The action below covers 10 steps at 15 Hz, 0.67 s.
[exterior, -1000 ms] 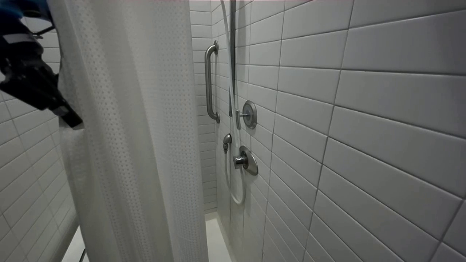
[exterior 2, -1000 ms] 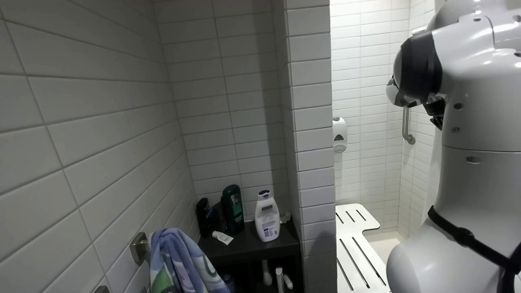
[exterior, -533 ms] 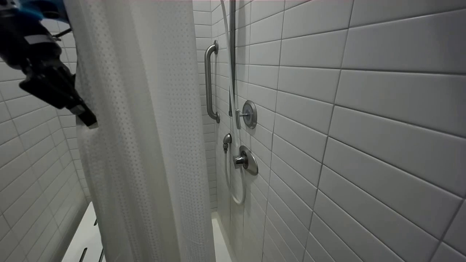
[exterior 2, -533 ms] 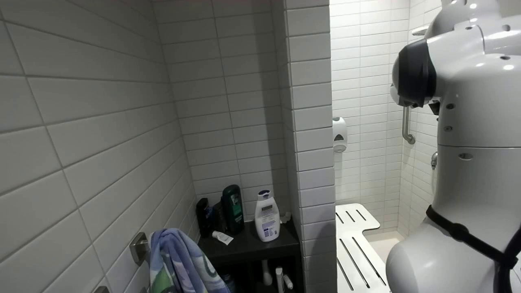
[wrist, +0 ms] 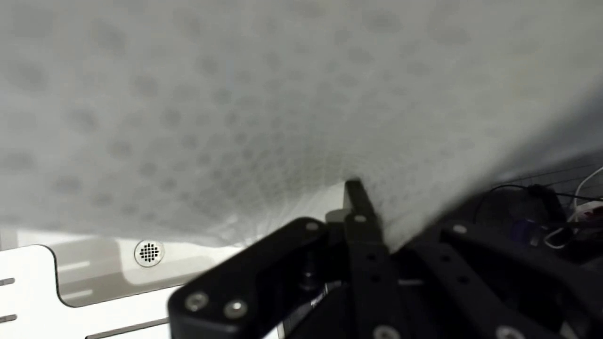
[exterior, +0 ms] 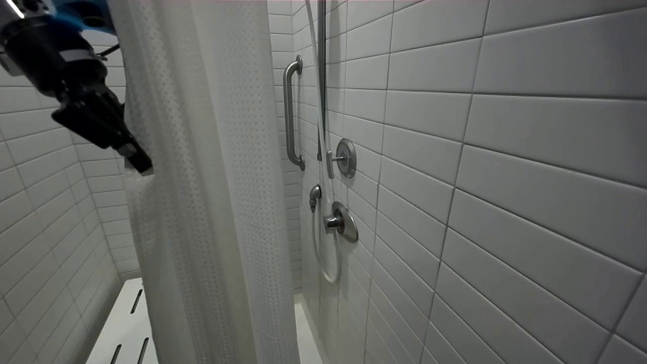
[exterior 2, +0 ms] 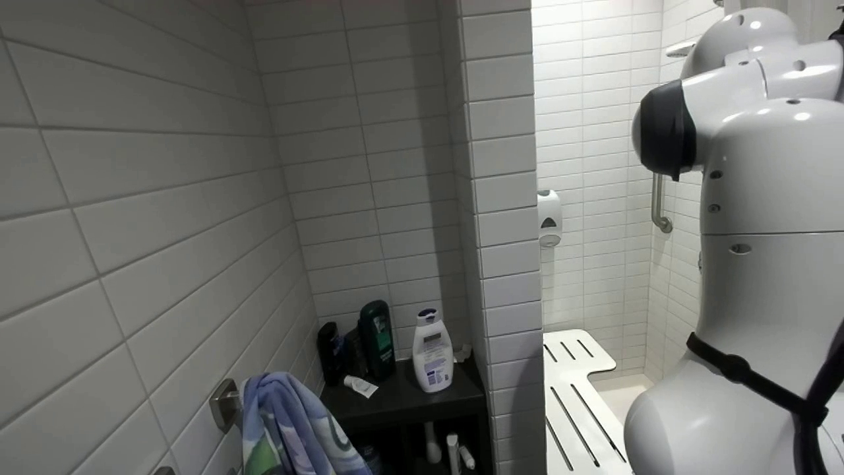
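One shower curtain [exterior: 212,182] is hanging in pale, loose folds on the nine-o'clock side of an exterior view, its edge being held, again at nine o'clock from its middle, by the gripper [exterior: 145,168]. The gripper is being judged clamped on that curtain, since creases are fanning out around a dark finger [wrist: 360,200] in the wrist view. Gripping is therefore being counted as done and release as left; coverage is being judged only partial, a slotted bench [exterior: 121,323] being left in sight at seven o'clock and a grab bar [exterior: 289,111] at eleven. A round valve [exterior: 347,158] is being seen near the centre. From the fingertip, a floor drain [wrist: 149,253] is being shown at eight o'clock. In an exterior view, the arm [exterior 2: 771,198] is being seen at three o'clock, while a white bottle [exterior 2: 433,356] is being supported at six by a dark shelf [exterior 2: 402,412] and a patterned towel [exterior 2: 290,422] is hanging at seven.
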Available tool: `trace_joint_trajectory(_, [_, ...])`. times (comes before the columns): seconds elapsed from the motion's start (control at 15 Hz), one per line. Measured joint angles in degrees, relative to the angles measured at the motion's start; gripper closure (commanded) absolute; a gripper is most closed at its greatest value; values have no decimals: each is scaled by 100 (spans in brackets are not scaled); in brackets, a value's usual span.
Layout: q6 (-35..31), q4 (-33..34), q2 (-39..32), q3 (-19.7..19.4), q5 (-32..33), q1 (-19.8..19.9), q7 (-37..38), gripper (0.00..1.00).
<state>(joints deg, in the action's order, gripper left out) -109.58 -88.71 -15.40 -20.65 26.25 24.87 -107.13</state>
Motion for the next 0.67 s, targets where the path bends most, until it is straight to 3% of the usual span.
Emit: trace_joint_trajectory(0.67, [329, 437, -315, 0, 0, 49, 114, 100])
